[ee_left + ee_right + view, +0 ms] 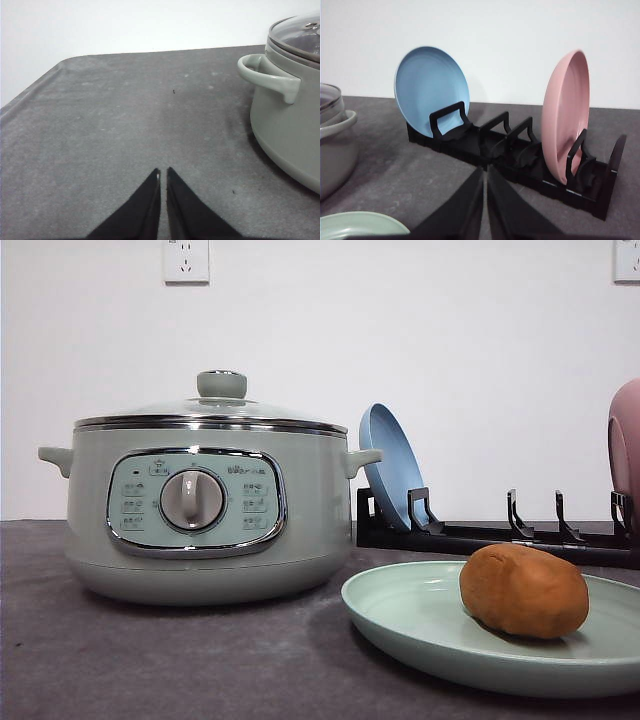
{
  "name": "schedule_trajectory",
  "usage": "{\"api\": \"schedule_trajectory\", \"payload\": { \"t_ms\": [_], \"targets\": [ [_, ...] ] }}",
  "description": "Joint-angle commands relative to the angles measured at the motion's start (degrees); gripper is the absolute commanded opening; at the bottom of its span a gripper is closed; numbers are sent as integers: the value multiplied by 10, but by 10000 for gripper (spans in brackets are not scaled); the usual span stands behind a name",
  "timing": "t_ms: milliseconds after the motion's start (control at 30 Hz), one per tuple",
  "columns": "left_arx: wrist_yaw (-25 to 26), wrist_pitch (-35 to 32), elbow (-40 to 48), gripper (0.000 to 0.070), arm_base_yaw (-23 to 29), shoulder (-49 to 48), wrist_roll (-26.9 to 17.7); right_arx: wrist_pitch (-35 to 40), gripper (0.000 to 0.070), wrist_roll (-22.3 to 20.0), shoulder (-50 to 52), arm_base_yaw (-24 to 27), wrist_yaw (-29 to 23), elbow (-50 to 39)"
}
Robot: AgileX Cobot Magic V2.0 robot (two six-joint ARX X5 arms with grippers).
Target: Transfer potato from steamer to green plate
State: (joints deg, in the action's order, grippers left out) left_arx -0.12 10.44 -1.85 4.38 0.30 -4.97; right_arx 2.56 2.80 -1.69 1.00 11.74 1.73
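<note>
While the potato [524,590] lies on the green plate [420,625], just right of the steamer [200,510] with its glass lid [215,410] on, both claws are closed and empty: left claw [163,172] over bare tabletop [110,140], right claw [485,170] facing the rack [520,155] holding blue plate [431,90] and pink plate [566,112].

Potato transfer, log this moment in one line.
orange-brown potato: on pale green plate | sage-green steamer: lid on | left tool: shut, empty | right tool: shut, empty
</note>
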Motion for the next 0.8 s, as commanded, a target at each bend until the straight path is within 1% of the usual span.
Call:
{"api": "schedule_trajectory", "payload": {
  "t_ms": [0, 267, 433, 767],
  "targets": [
    [-1, 4, 12, 15, 2, -1, 5, 4, 0, 3, 9, -1, -2, -7],
    [-1, 4, 12, 15, 2, -1, 5, -59, 0, 6, 15, -2, -2, -11],
    [-1, 4, 12, 15, 2, -1, 5, -121, 0, 6, 15, -2, -2, -11],
    [-1, 4, 12, 15, 2, -1, 5, -116, 0, 12, 15, -2, -1, -10]
  ]
}}
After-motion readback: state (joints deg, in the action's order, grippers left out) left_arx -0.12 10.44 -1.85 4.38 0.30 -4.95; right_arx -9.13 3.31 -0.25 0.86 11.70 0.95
